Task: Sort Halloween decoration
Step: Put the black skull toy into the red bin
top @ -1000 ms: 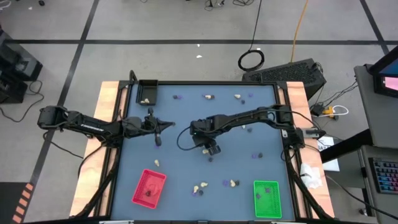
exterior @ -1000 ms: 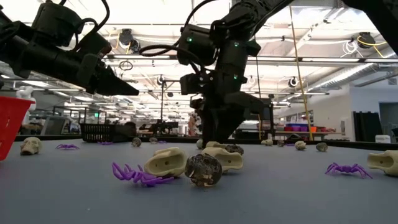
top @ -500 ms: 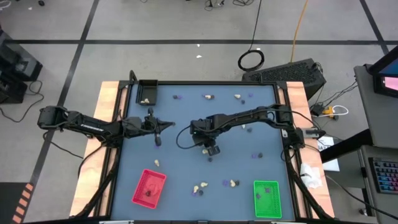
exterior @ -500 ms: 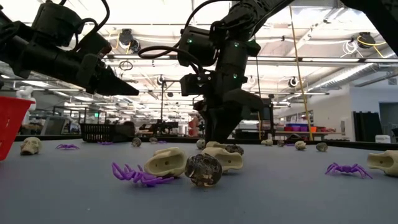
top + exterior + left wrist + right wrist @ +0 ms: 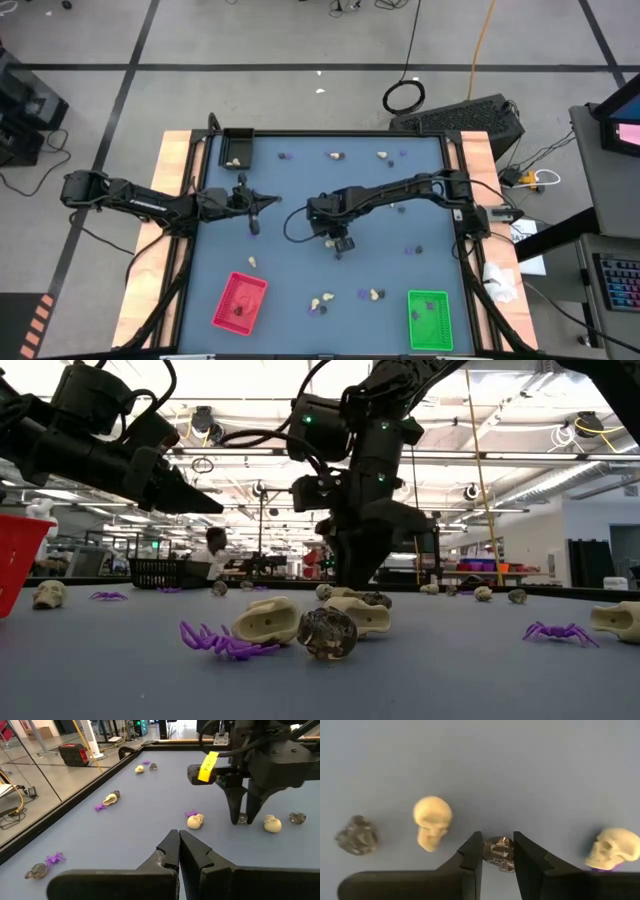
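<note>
My right gripper (image 5: 340, 243) stands at mid-table, fingers pointing down, shut on a black skull-shaped lump (image 5: 500, 854); it also shows in the left wrist view (image 5: 242, 817). Cream skulls (image 5: 432, 821) (image 5: 612, 847) and another dark lump (image 5: 356, 835) lie on the table beside it. My left gripper (image 5: 256, 214) is shut and empty, held above the table's left half; it also shows in its wrist view (image 5: 178, 839). More cream, black and purple trinkets lie scattered, some close to the low camera (image 5: 328, 632). My right gripper pinches the black lump's two sides (image 5: 492, 851) between its two fingers. The fingers (image 5: 235, 812) come from above, pointing down. The lump sits on the table between them.
A red tray (image 5: 240, 300) lies at the near left, a green tray (image 5: 429, 318) at the near right and a black tray (image 5: 236, 148) in the far left corner. A purple spider (image 5: 225, 642) and a cream skull (image 5: 268, 620) lie near the front. A person shows in the room behind.
My right gripper has turned a little on its wrist and edged toward the table's near edge, staying low over the black lump. A person has come into view in the room behind the table.
</note>
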{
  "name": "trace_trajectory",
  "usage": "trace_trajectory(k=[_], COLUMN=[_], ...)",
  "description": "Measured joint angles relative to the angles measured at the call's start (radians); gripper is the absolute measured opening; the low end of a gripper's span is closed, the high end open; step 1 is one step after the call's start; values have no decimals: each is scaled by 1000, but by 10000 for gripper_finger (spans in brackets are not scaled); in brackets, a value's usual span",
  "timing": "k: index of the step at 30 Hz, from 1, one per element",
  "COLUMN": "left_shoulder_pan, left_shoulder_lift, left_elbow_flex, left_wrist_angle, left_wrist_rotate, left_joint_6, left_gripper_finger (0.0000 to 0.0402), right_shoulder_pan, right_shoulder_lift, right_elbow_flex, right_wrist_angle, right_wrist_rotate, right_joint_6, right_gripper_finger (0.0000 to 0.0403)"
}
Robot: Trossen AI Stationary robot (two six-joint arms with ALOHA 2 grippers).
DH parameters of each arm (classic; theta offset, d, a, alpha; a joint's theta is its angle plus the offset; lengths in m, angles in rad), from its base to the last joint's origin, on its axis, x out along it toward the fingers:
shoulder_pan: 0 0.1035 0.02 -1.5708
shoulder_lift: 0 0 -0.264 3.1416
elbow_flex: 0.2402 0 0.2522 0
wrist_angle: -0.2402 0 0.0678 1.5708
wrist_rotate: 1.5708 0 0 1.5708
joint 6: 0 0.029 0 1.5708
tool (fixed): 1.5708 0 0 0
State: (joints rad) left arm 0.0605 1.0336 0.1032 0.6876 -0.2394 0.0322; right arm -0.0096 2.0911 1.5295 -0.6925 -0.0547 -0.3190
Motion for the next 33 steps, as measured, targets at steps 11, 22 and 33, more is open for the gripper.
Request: trace_trajectory(k=[11, 22, 33], left_shoulder_pan=[3, 3, 4], left_shoulder_lift=[0, 0, 0], left_elbow_flex=[0, 0, 0], left_wrist_angle=[2, 7, 8], left_wrist_rotate=[0, -1, -3], left_joint_6=[9, -1, 0], left_gripper_finger=[6, 6, 6], right_shoulder_pan=[68, 129, 202], right_shoulder_lift=[-2, -3, 2], right_elbow_flex=[1, 2, 3], right_wrist_angle=[186, 487, 876], right_wrist_rotate=[-2, -2, -2], right_joint_6=[72, 199, 362], right_gripper_finger=[66, 66, 66])
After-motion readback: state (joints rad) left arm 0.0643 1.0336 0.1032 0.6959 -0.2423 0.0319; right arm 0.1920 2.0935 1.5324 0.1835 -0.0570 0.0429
